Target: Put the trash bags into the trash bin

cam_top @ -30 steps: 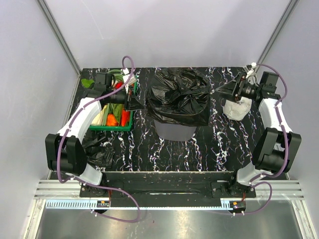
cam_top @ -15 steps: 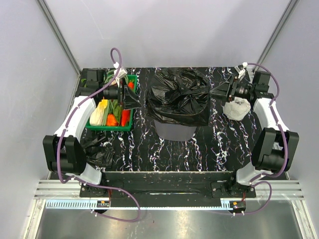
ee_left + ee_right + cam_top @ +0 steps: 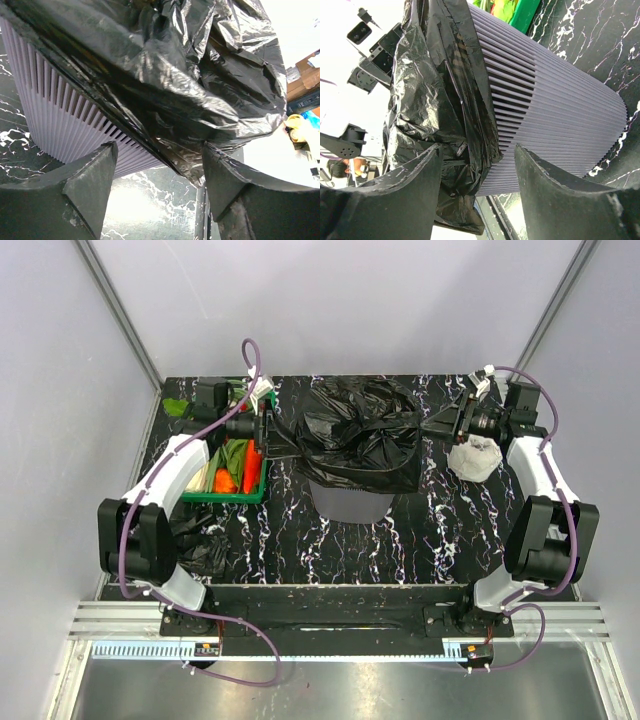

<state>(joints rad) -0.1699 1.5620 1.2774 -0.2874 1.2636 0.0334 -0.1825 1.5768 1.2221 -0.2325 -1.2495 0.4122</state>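
A loose bag (image 3: 195, 540) lies crumpled on the desk (image 3: 420, 530) at far left, not yet binned. The left gripper (image 3: 267, 430) is at the left rim of the bin (image 3: 350, 502), jaws apart and empty. A draped bag (image 3: 360, 430) covers the rim, probably awaiting tucking in. The right gripper (image 3: 438, 422) faces the right rim, also spread and empty.

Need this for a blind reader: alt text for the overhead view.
A grey bin with a black bag draped over its rim stands between the left end effector and right end effector. A green vegetable crate and another black bag lie left, a white plastic bag right.
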